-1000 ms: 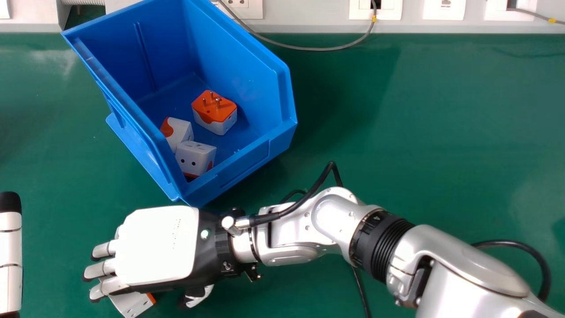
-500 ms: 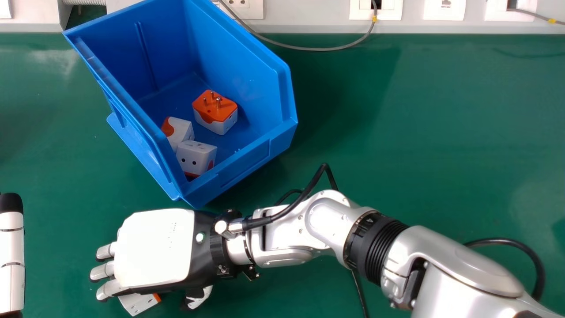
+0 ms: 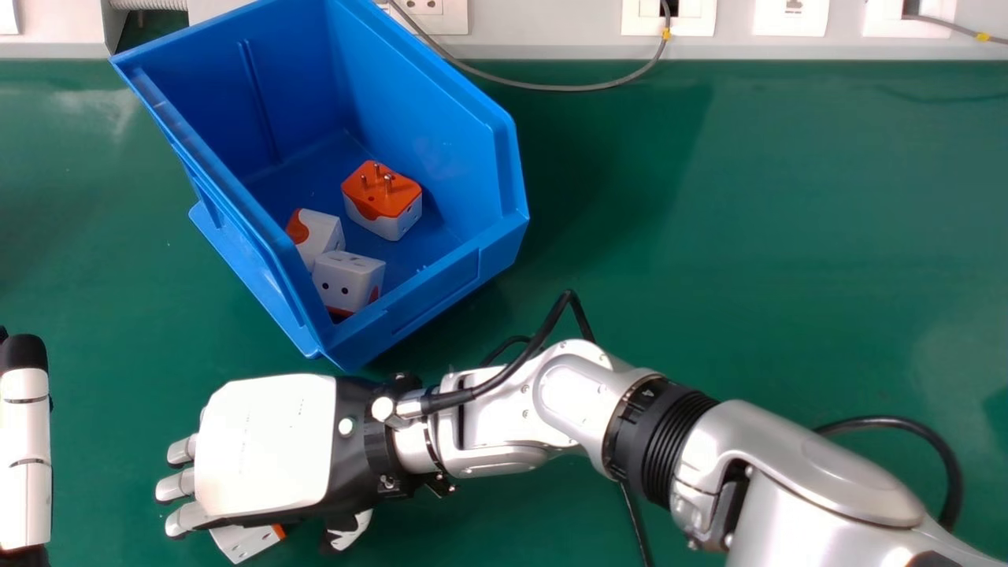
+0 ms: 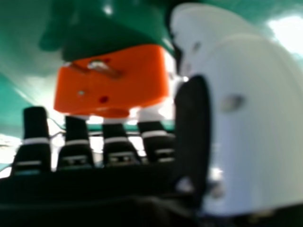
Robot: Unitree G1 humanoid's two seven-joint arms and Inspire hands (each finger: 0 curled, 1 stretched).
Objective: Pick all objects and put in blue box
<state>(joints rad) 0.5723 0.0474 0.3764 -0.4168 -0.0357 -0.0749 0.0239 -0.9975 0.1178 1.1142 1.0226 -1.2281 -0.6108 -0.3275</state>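
My right hand [image 3: 264,449] is palm down over the table at the lower left of the head view, fingers extended leftward. A white and orange plug adapter [image 3: 242,542] pokes out from beneath its near side, partly hidden. In the right hand view, the orange pin face of the adapter [image 4: 111,80] is beyond the open hand's fingers [image 4: 75,146], left of the thumb. Whether they touch is unclear. The blue box [image 3: 433,315] holds an orange-topped adapter [image 3: 383,197] and two mostly white ones [image 3: 319,235], [image 3: 348,282]. My left hand [image 3: 25,449] shows straight at the left edge.
The right arm [image 3: 567,394] and its black cable cross the green table [image 3: 748,236] from the lower right, passing in front of the box. A grey cable [image 3: 567,85] hangs from the wall sockets at the back edge.
My right hand has shifted a little toward the table's near edge, its wrist also leftward. The adapter beneath it has slid slightly right. My left hand has come slightly farther into view.
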